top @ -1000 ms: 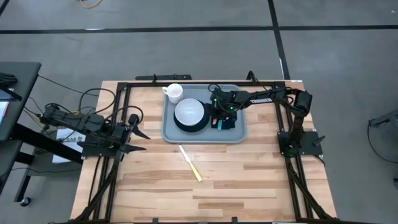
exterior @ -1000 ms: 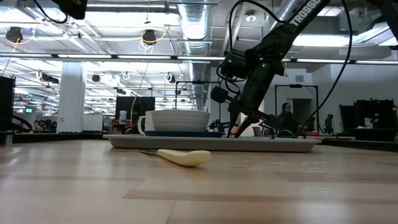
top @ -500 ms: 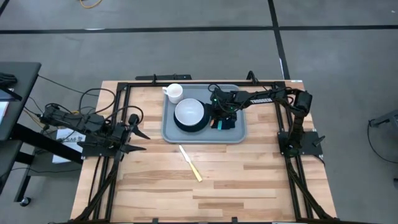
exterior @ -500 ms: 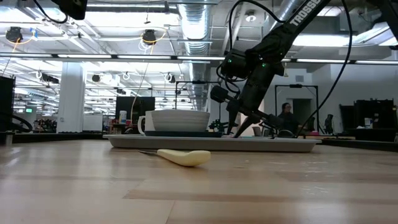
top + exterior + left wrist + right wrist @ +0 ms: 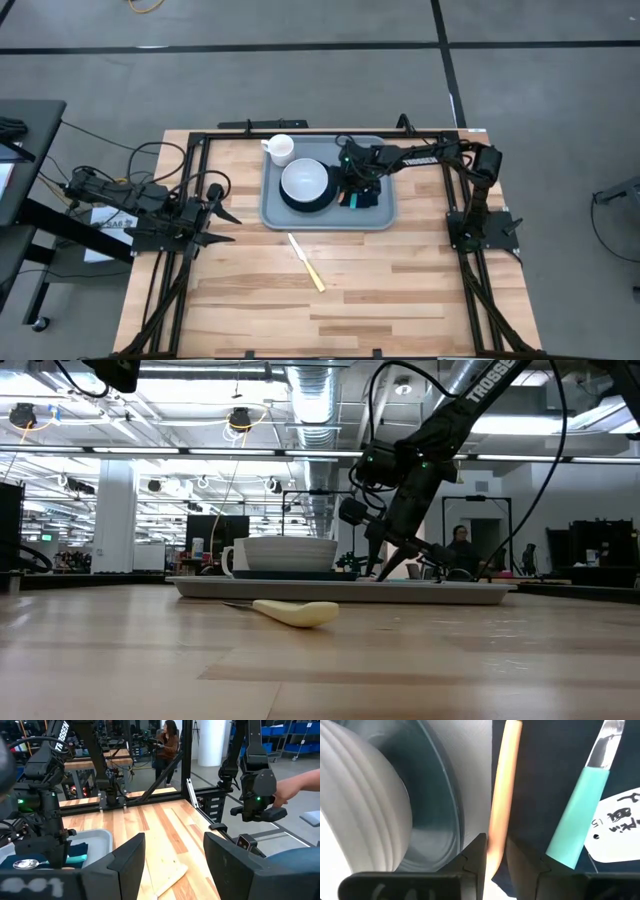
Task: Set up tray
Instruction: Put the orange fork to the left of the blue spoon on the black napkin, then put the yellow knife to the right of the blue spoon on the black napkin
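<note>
The tray [image 5: 328, 218] is seen in the far middle part of the table [image 5: 400, 290], toward 12 o'clock from the table centre. On the tray, a white bowl [image 5: 304, 181] is placed on a dark plate [image 5: 300, 203], and a white cup [image 5: 280, 149] stands at about 11 o'clock from the bowl. A dark napkin [image 5: 368, 198] lies at 3 o'clock from the bowl, and a utensil with a turquoise handle [image 5: 577, 820] is laid on it.

The right gripper [image 5: 356, 180] is lowered over the tray between the bowl and the napkin. Its fingers [image 5: 470, 857] are nearly closed around an orange-handled utensil [image 5: 501, 785], which is held between them at the napkin's edge.

The left gripper [image 5: 222, 210] is kept at 9 o'clock of the table, well apart from the tray, with its fingers spread wide and nothing between them.

A cream-handled knife [image 5: 308, 264] lies on the bare wood at 6 o'clock from the tray.
</note>
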